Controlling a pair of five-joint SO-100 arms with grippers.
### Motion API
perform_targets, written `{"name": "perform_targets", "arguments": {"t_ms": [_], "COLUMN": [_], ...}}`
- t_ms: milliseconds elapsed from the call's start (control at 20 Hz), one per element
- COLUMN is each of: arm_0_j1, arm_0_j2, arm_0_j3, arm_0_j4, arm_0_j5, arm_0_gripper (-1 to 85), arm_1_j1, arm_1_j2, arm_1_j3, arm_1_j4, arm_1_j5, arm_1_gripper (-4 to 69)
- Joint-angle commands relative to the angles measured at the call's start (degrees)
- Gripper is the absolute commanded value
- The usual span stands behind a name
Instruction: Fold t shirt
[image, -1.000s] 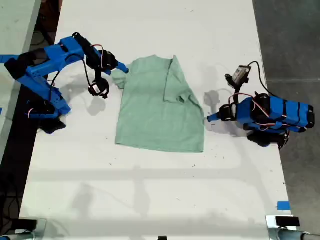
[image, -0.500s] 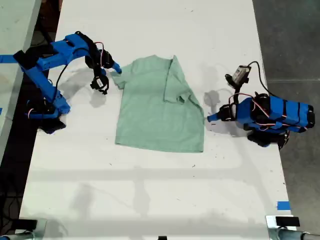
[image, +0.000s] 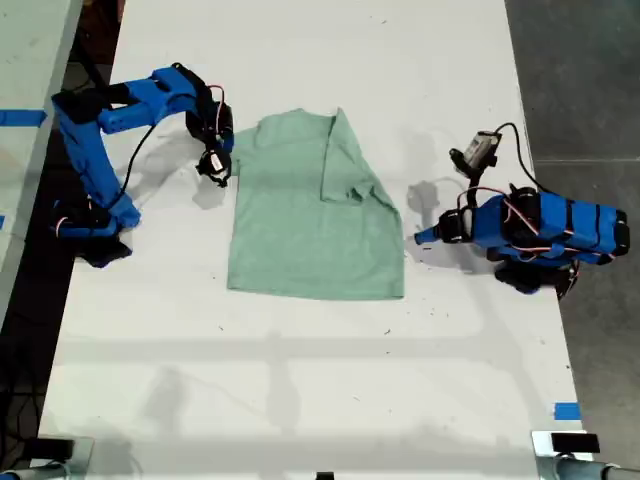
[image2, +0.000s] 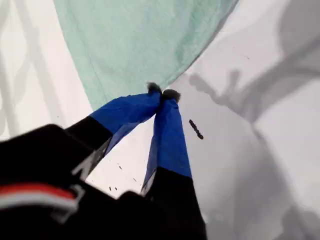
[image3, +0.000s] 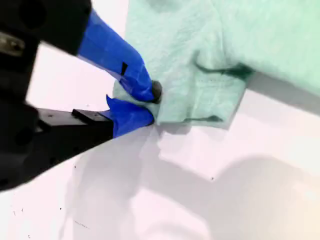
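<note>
The pale mint-green t shirt (image: 310, 220) lies flat in the middle of the white table (image: 300, 380), with one sleeve folded inward over its body. The arm at the exterior view's left reaches to the shirt's other sleeve. There my second gripper (image: 226, 152) is shut on the sleeve's edge (image3: 200, 100), its blue fingertips (image3: 142, 87) pinching the cloth at table height. The arm at the exterior view's right lies low on the table. My first gripper (image: 420, 237) is shut with nothing in it, its tips (image2: 162, 92) right at the shirt's side edge (image2: 140, 45).
A strip of blue tape (image: 567, 410) marks the table near the exterior view's lower right. Dark floor runs along the table's right edge in that view, and a second pale surface (image: 30, 60) stands to the left. A small dark speck (image2: 196, 129) lies by my first gripper.
The arm holding the sleeve has stretched further over, and its gripper has moved down to the shirt. The protruding sleeve is now partly hidden by the gripper and the shirt has shifted slightly left. The other arm has stayed still.
</note>
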Motion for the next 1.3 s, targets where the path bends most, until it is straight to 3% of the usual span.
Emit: {"name": "perform_targets", "arguments": {"t_ms": [0,300,550,950,1000,1100,1250], "arm_0_j1": [-1.3,-0.7,13.2,27.7,28.2,29.6,29.8], "arm_0_j2": [-0.7,7.8,10.9,-14.9,-16.9,-19.3,-14.3], "arm_0_j3": [-1.5,-3.9,-21.0,-46.2,-46.2,-46.1,-46.1], "arm_0_j4": [1.5,6.2,14.1,11.4,10.5,9.1,10.2], "arm_0_j5": [-1.1,-2.6,-7.2,-12.3,-13.0,-15.3,-14.2], "arm_0_gripper": [-0.1,-0.1,-0.1,-0.1,4.7,34.3,34.7], "arm_1_j1": [-0.4,-0.6,-0.6,-0.9,-0.9,-1.0,-1.1], "arm_1_j2": [0.9,0.9,0.9,0.9,0.9,0.9,0.9], "arm_1_j3": [1.8,1.8,1.8,1.8,1.8,1.8,1.7], "arm_1_j4": [-0.1,-0.1,-0.1,-0.2,-0.2,-0.3,-0.3], "arm_1_j5": [0.1,0.1,0.1,0.1,0.0,-0.1,-0.1], "arm_1_gripper": [1.2,1.2,1.2,1.2,1.2,1.2,1.2]}}
